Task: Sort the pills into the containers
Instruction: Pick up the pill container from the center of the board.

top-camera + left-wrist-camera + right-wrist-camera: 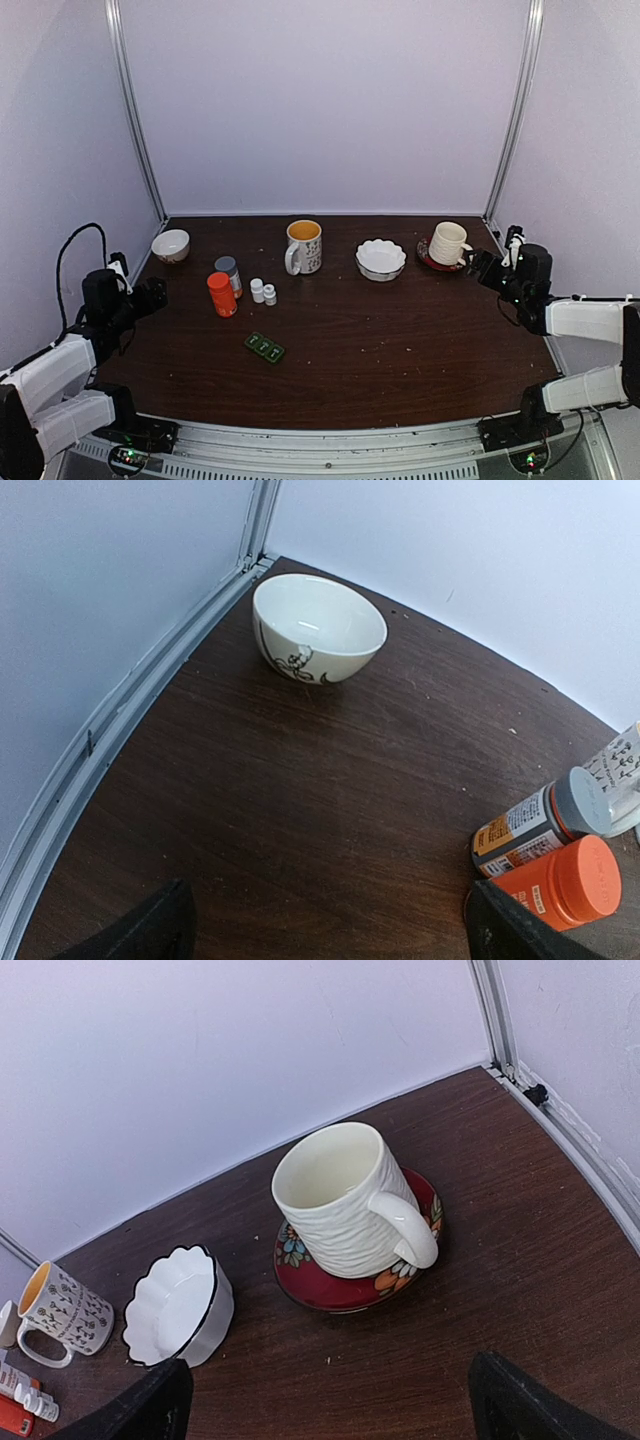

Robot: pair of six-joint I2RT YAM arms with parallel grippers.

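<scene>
**Pill box waits nearer the left arm, both hands spread and empty**

From above: the dark-green pill box (pixel 265 347) lies flat on the desk (pixel 400 340), left of centre and toward the near edge. Its long axis runs on a slant, from far-left to near-right, with the row of compartments facing up. The left hand (pixel 152 294) hovers by the desk's left edge, so the box lies to its right and closer to the near edge. The right hand (pixel 487 268) is at the right edge, well apart from the box, which makes the left arm the nearer one. An orange bottle (pixel 222 294), a grey-capped bottle (pixel 229 274) and two small white bottles (pixel 263 291) stand beyond the box, toward the far side of the desk. No loose pills can be made out.

From the left wrist: dark fingers (pixel 150 935) sit at the frame's two bottom corners, spread wide with nothing between them. The hand faces the far-left corner and a small bowl (pixel 320 630), with the orange and grey-capped bottles lower right. The box is out of sight.

From the right wrist: fingers (pixel 520 1400) are equally wide apart and empty, aimed at a cream mug (pixel 345 1200) on a red saucer (pixel 320 1285) near the far-right corner. No box shows here either.
</scene>
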